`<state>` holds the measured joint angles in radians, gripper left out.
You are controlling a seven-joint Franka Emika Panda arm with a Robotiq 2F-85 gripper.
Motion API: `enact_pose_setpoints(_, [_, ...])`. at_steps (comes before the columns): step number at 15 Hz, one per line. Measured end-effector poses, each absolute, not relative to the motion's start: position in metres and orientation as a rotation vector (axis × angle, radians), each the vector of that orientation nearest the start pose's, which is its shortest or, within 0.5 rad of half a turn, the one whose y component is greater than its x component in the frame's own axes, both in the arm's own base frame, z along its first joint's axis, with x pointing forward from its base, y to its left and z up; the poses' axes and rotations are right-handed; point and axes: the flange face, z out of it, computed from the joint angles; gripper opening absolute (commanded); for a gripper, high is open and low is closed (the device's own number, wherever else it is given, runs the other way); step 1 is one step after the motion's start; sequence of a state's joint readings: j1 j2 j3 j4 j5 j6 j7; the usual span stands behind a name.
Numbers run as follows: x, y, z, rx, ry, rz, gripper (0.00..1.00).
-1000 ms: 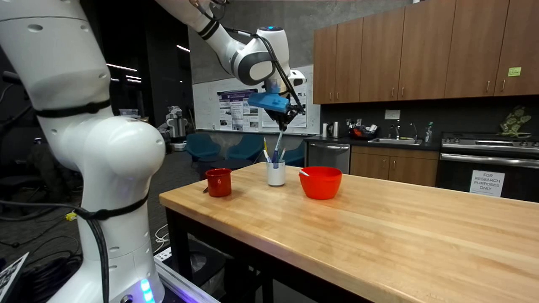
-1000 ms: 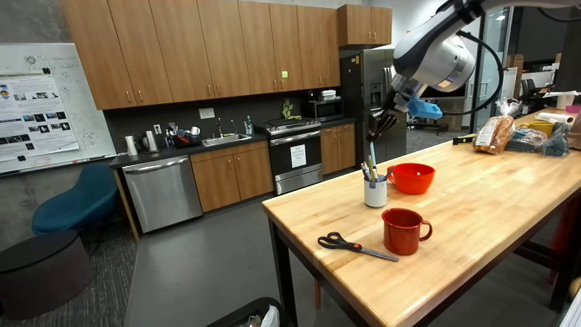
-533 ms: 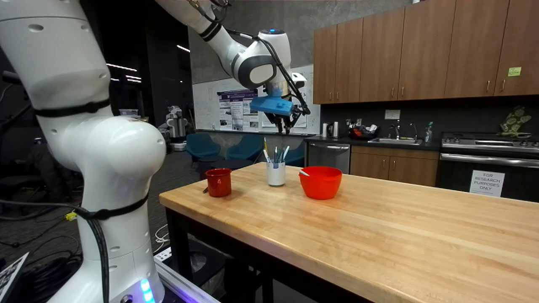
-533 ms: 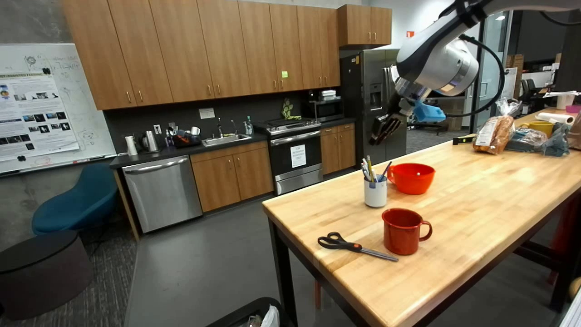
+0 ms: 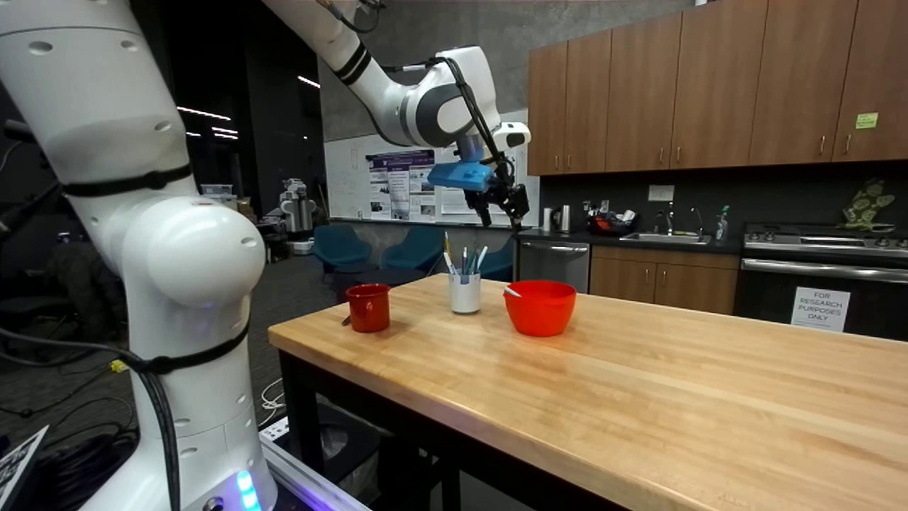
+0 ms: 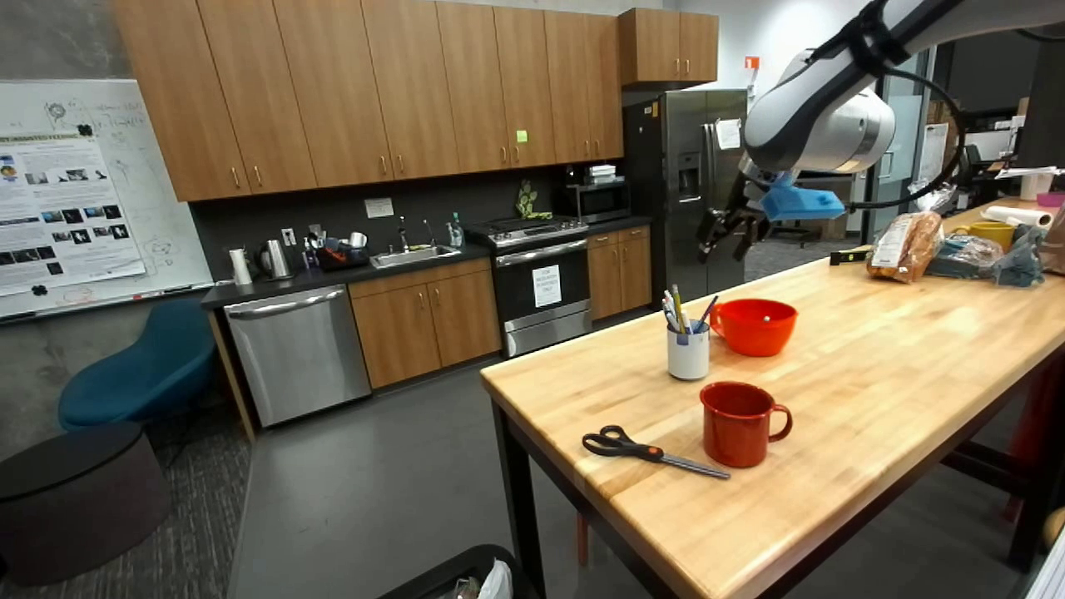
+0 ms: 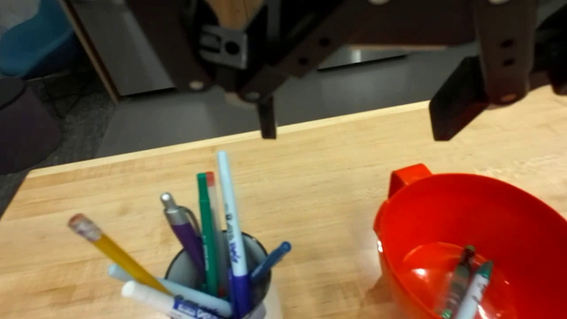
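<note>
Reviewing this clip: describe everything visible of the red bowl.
The red bowl is glossy, plastic-looking and deep, with a red handle on one side. It stands upright on the wooden table, apart from the white cup. At least two pens rest inside, touching it; the open gripper does not.

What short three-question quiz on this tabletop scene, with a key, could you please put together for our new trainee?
1. True or false: the hand is shut.
2. Name one thing that the wrist view shows lying inside the bright red bowl.
3. Where is the yellow pencil?
(a) in the bright red bowl
(b) in the white cup
(c) in the hand

Key:
1. False; it is open and holds nothing.
2. A white marker with a green end.
3. (b)
</note>
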<state>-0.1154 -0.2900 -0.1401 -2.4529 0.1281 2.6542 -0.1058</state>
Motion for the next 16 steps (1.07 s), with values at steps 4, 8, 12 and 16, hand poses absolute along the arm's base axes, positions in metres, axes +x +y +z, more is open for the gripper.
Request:
enact_pose_setpoints(4, [0.456,-0.13,0.447,-3.07,0.679,-0.587,1.0])
enact_pose_setpoints(8, [0.449,-0.114,0.437,-3.064,0.945,-0.302,1.0])
enact_pose_setpoints(12, [0.449,-0.112,0.436,-2.991,1.223,-0.185,1.0])
enact_pose_setpoints(16, [0.458,-0.12,0.419,-2.918,1.431,-0.136,1.0])
